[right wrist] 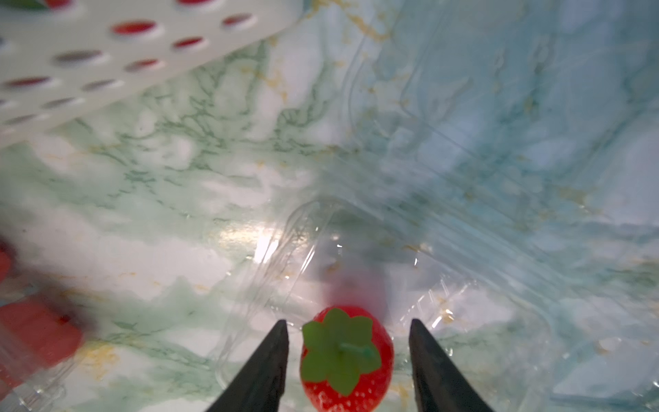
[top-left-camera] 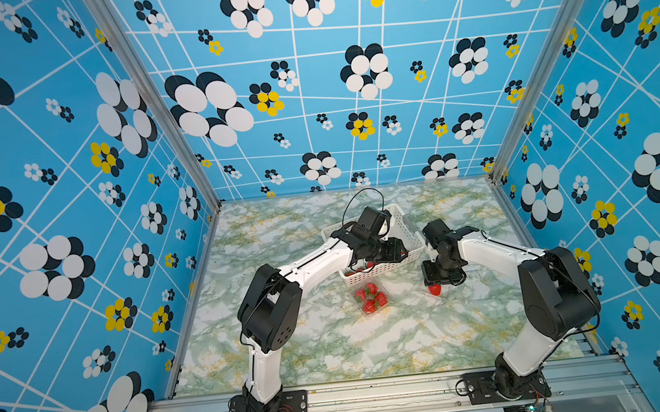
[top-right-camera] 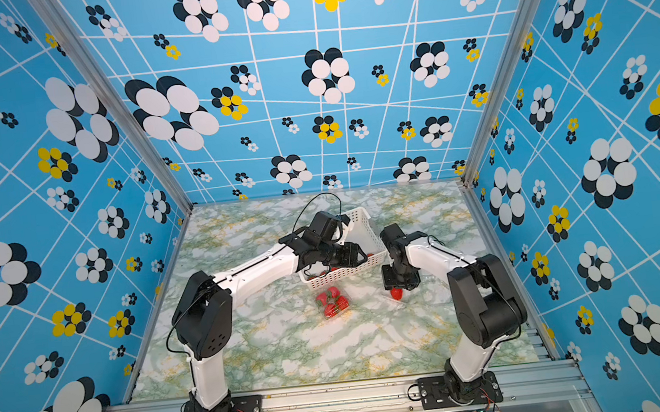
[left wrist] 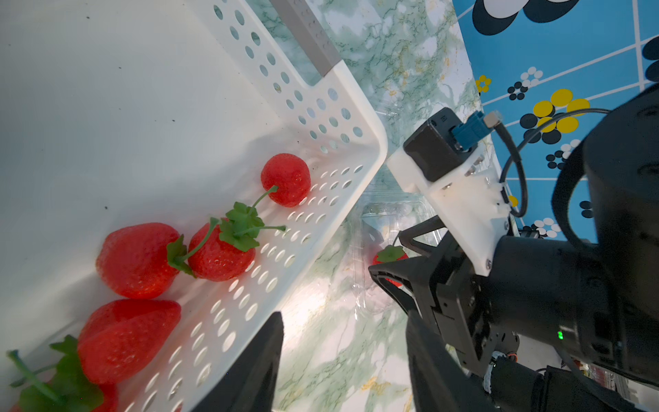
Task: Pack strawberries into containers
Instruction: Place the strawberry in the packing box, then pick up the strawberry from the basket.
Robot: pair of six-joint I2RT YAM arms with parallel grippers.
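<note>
tabletop (top-left-camera: 335, 348): green-veined marble print | walls (top-left-camera: 350, 100): blue flower pattern | load: basket (top-left-camera: 408, 232), strawberries (top-left-camera: 370, 299)

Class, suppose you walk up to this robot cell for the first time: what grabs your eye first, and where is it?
Loud blue flower-print walls surround everything. On the marbled table, red strawberries cluster in a clear container just in front of the white perforated basket. The open right gripper straddles one more strawberry.
</note>
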